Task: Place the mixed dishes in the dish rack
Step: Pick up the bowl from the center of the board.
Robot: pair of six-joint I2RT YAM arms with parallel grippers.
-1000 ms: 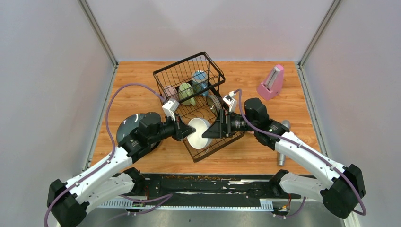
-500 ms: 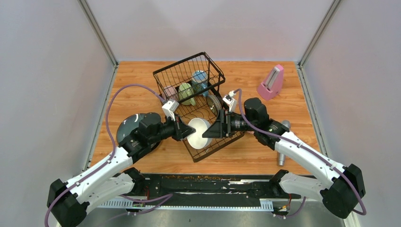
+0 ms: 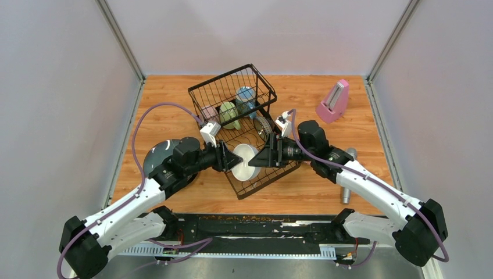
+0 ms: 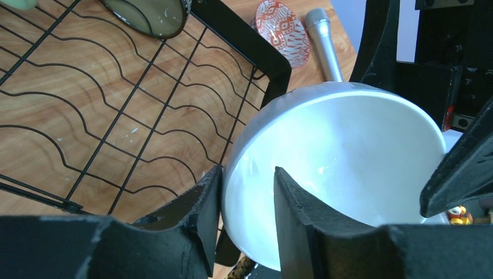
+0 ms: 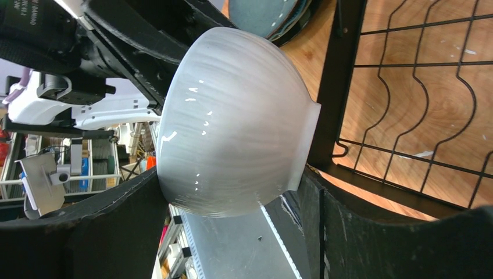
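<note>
A white bowl (image 3: 245,163) hangs tilted over the near end of the black dish rack (image 3: 204,92). My left gripper (image 3: 228,158) is open around its rim, one finger (image 4: 203,212) outside and one (image 4: 299,224) inside the bowl (image 4: 343,157). My right gripper (image 3: 258,161) holds the bowl, its fingers (image 5: 372,226) closed on either side of it. Pink (image 3: 209,112), pale-green (image 3: 228,115) and blue (image 3: 247,95) mugs sit in the basket. A dark bowl (image 4: 152,14) stands in the rack's tray (image 4: 116,125).
Dark blue-grey plates (image 3: 157,156) lie left of the rack, partly under my left arm, and also show in the right wrist view (image 5: 264,17). A patterned bowl (image 4: 281,24) and a silver microphone (image 3: 345,187) lie right of the rack. A pink metronome (image 3: 333,102) stands far right.
Both grippers and the white bowl have shifted slightly up and away over the rack's tray. The left gripper has opened and let go of the rim.
</note>
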